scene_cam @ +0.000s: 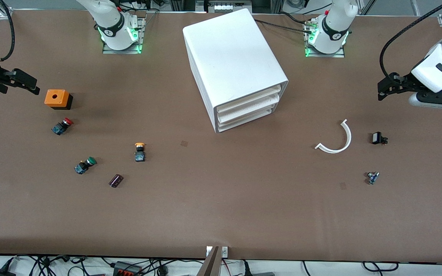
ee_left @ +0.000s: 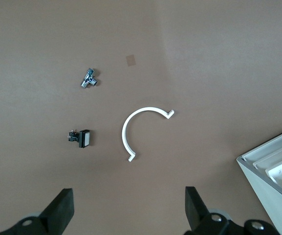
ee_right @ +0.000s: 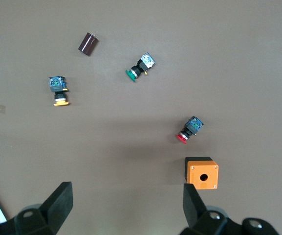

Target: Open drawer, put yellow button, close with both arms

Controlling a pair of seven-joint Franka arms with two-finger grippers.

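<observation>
The white cabinet stands mid-table between the two arm bases. All three of its drawers are shut, and the drawer is the top one; its corner shows in the left wrist view. The yellow button lies on the table nearer the front camera than the cabinet, toward the right arm's end. My right gripper hangs open and empty over the table beside an orange box. My left gripper hangs open and empty at the left arm's end, above a white curved strip.
Near the yellow button are an orange box, a red-capped button, a green-capped button and a dark cylinder. At the left arm's end lie a white curved strip, a small black part and a small metal part.
</observation>
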